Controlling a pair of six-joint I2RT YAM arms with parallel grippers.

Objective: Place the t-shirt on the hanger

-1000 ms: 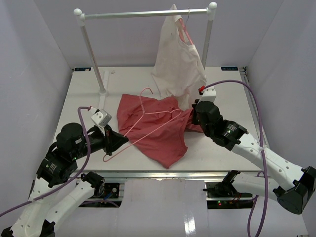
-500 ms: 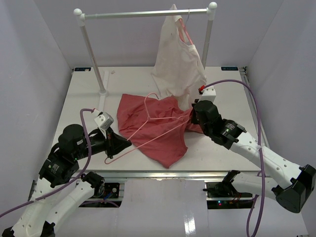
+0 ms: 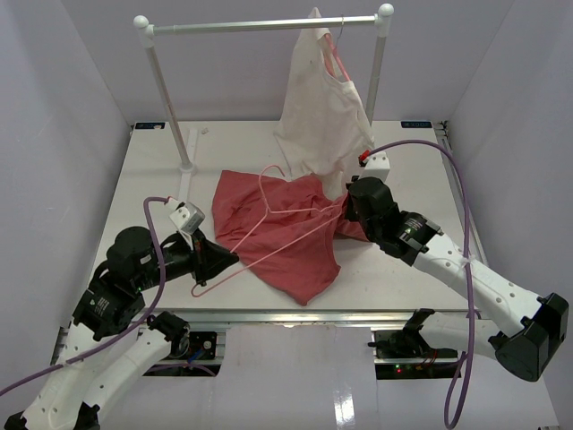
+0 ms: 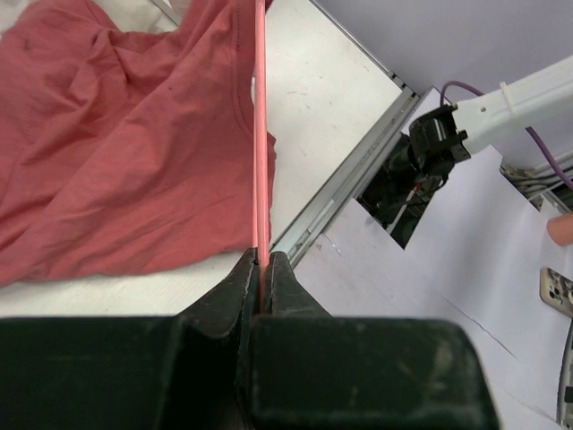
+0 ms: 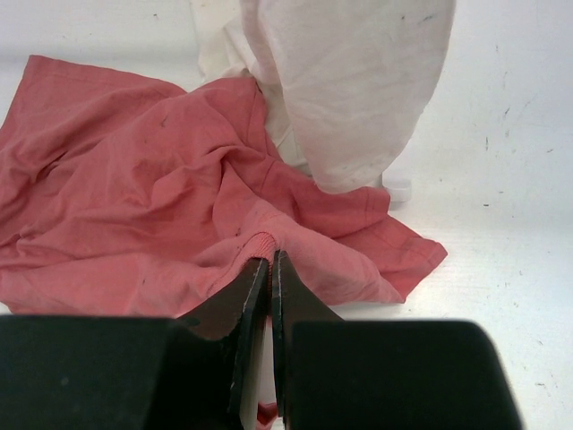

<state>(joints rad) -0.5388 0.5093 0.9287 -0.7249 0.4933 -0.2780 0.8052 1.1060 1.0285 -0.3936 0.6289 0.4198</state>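
Two grasps are in place, but the t-shirt is not on the hanger, so I judge the task to be in its early part.

Nearest to the bases, the left hand (image 4: 264, 260) is clenched on the thin pink wire of the hanger (image 4: 260, 134), partway between the neck and the low corner that sticks out past the cloth toward the near edge of the tabletop (image 3: 224, 143). From this corner the wire runs away over the t-shirt (image 3: 295, 264). The triangle is held in the air above the cloth and the hook points toward the far side. The right end of the wire looks to be inside the garment.

The t-shirt lies crumpled in the middle of the tabletop, with many folds, not spread flat.

At its right side, the right hand (image 5: 269, 260) is clenched on a raised ribbed edge of the red cloth. It may be the collar, but I cannot tell for sure.

What is left, in my judgement, is the main work: to open the shirt, to pass the hanger arms the rest of the way inside it, and to settle the shoulders on the wire.

Farther back, a cream garment (image 3: 322, 125) hangs from a white rail (image 3: 269, 24) on its own pink hanger. Its lower end touches the far edge of the t-shirt.
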